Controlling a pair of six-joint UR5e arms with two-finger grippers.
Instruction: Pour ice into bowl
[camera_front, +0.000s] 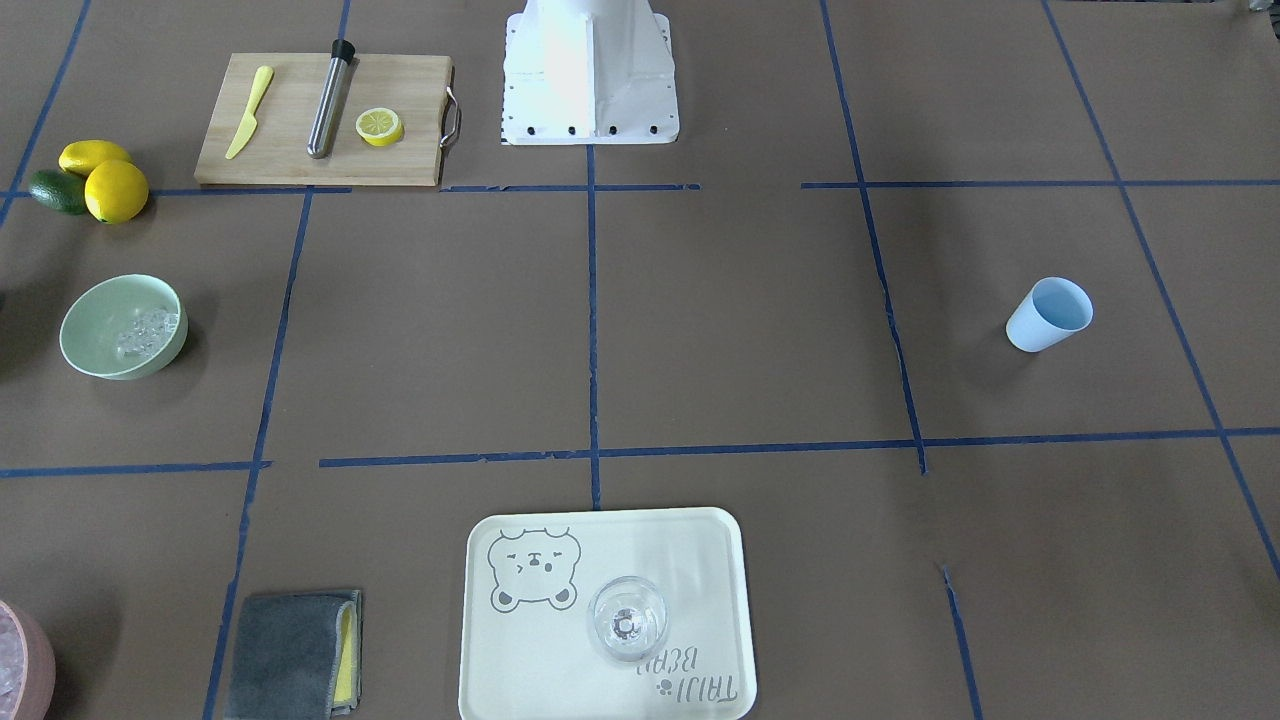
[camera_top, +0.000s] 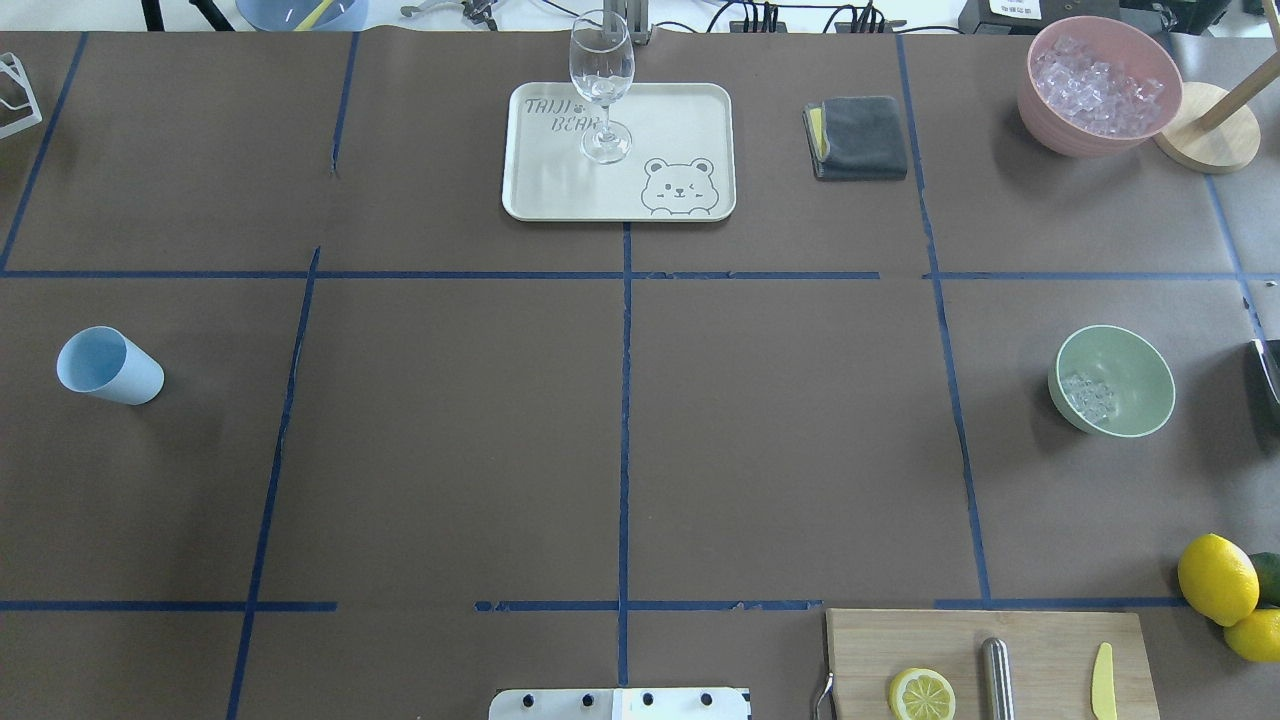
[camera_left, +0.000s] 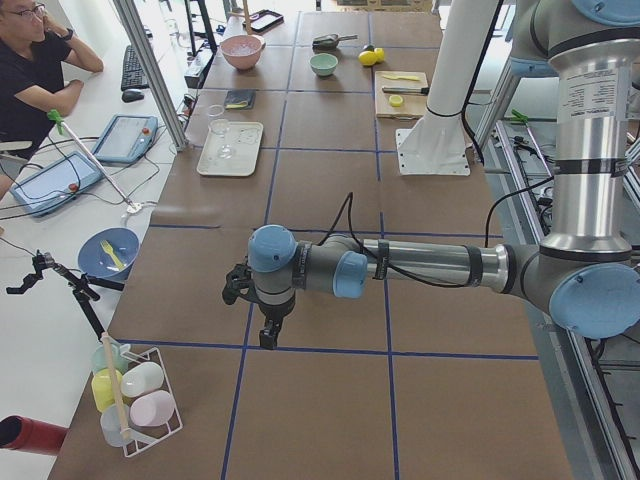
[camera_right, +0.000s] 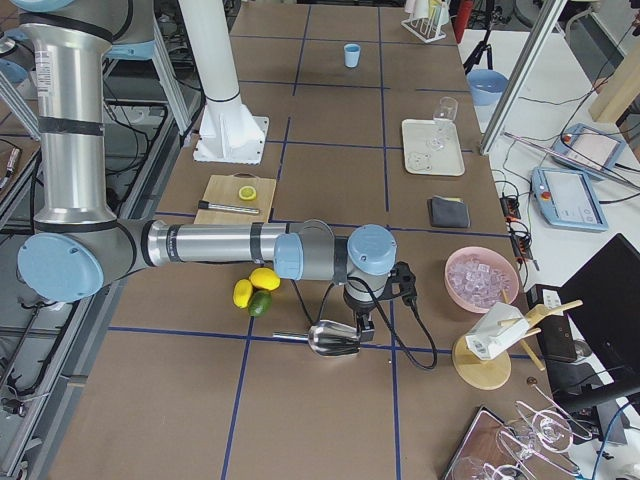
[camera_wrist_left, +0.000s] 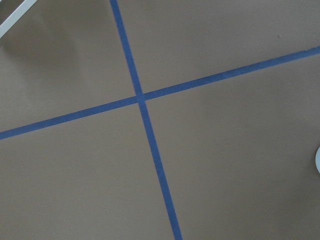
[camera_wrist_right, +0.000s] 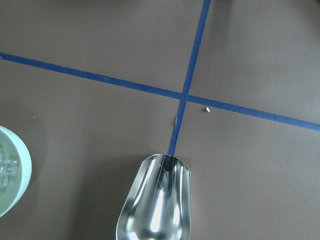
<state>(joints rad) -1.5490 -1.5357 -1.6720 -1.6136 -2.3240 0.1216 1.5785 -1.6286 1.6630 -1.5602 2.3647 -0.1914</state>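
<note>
Off to one side of the right gripper's (camera_right: 358, 325) fingers, near them but apart, the bowl (camera_top: 1112, 380) stood upright with its mouth facing up; being round, it had no long axis. Ice (camera_top: 1090, 397) lay in a small heap on its floor, off-centre toward the table's middle. Just below those fingers was a metal scoop (camera_wrist_right: 155, 200), its long axis running along a blue tape line (camera_wrist_right: 187, 95) and its open mouth pointing away from the wrist, with the bowl's rim beside it and not touching. The fingers were not clamped on the scoop, but whether they were parted or closed could not be told, since they showed only small and from the side. The left gripper (camera_left: 268, 335) pointed down over the table, far from the bowl, and the spread of its fingers could not be told either. A blue cup (camera_top: 108, 366) stood on the left arm's side, well apart from the bowl
</note>
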